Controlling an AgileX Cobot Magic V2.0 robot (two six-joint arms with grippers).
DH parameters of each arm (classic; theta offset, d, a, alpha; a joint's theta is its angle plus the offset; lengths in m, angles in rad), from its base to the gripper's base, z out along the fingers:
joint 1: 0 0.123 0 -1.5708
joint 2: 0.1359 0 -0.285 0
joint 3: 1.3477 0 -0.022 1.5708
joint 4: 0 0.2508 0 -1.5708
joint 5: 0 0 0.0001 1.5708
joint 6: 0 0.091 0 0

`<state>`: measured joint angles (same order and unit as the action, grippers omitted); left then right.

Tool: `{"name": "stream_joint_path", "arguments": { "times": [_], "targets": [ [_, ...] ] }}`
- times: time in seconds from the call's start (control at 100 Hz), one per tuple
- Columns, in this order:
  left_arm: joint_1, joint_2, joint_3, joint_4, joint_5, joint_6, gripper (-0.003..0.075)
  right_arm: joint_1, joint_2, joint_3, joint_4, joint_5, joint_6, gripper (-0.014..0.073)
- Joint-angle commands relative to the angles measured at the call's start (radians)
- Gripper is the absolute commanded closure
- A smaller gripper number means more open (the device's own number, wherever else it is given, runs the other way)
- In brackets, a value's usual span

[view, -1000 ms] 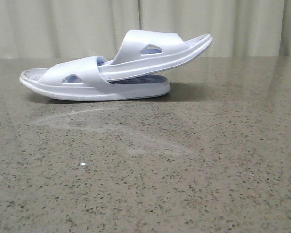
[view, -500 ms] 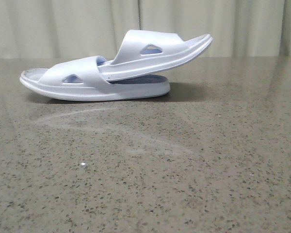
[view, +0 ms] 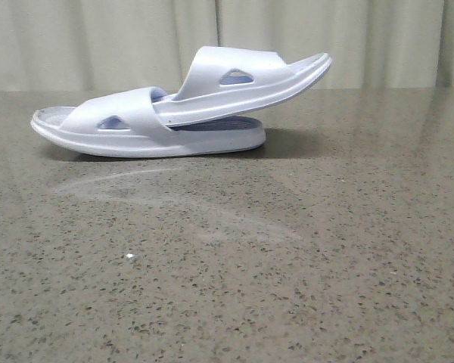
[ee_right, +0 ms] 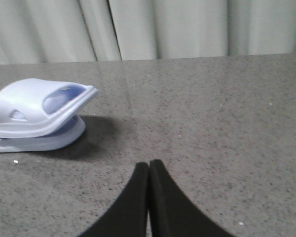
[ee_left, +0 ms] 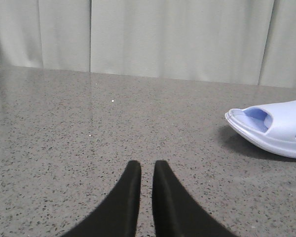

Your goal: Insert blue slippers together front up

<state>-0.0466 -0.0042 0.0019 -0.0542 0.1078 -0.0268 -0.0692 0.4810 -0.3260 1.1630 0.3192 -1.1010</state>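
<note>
The two blue slippers lie at the far side of the table in the front view. The lower slipper (view: 136,132) lies flat. The upper slipper (view: 242,79) has one end pushed under the lower one's strap, and its other end tilts up to the right. My left gripper (ee_left: 147,165) is empty over bare table, its fingers almost together with a thin gap; a slipper end (ee_left: 276,128) lies apart from it. My right gripper (ee_right: 149,164) is shut and empty, apart from the stacked slippers (ee_right: 39,106). Neither gripper shows in the front view.
The speckled grey stone tabletop (view: 287,265) fills the near part of the front view. A pale curtain (view: 98,38) hangs behind the table's far edge. A faint smear mark (view: 136,185) lies in front of the slippers.
</note>
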Motion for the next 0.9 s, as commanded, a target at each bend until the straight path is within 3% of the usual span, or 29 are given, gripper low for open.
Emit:
{"name": "stream_joint_path", "arguments": {
  "times": [0.0,0.13,0.2,0.26,0.34,0.4,0.69,0.89],
  "targets": [
    [-0.01,-0.028,0.009,-0.002,-0.07,-0.003,0.0705,-0.001,0.003,-0.027,-0.294,-0.052,0.262,0.0672],
    [-0.01,-0.028,0.009,-0.002,-0.07,-0.003,0.0705,-0.001,-0.004,-0.027,-0.855,-0.065,0.861,0.0672],
    [-0.01,-0.028,0.009,-0.002,-0.07,-0.003,0.0705,-0.001,-0.024,-0.013,-1.089,-0.133,1.101,0.0672],
    [-0.01,-0.028,0.009,-0.002,-0.07,-0.003,0.0705,-0.001,-0.052,0.027,-1.219,-0.236,1.198,0.0672],
    [-0.01,-0.028,0.009,-0.002,-0.07,-0.003,0.0705,-0.001,-0.108,0.106,-1.231,-0.415,1.203,0.0672],
    [-0.01,-0.028,0.009,-0.002,-0.07,-0.003,0.0705,-0.001,-0.148,0.168,-1.218,-0.461,1.203,0.0672],
    [-0.01,-0.028,0.009,-0.002,-0.07,-0.003,0.0705,-0.001,-0.363,0.359,-1.176,-0.391,1.203,0.0672],
    [-0.01,-0.028,0.009,-0.002,-0.07,-0.003,0.0705,-0.001,-0.491,0.357,-1.176,-0.17,1.2,0.0672]
  ]
}}
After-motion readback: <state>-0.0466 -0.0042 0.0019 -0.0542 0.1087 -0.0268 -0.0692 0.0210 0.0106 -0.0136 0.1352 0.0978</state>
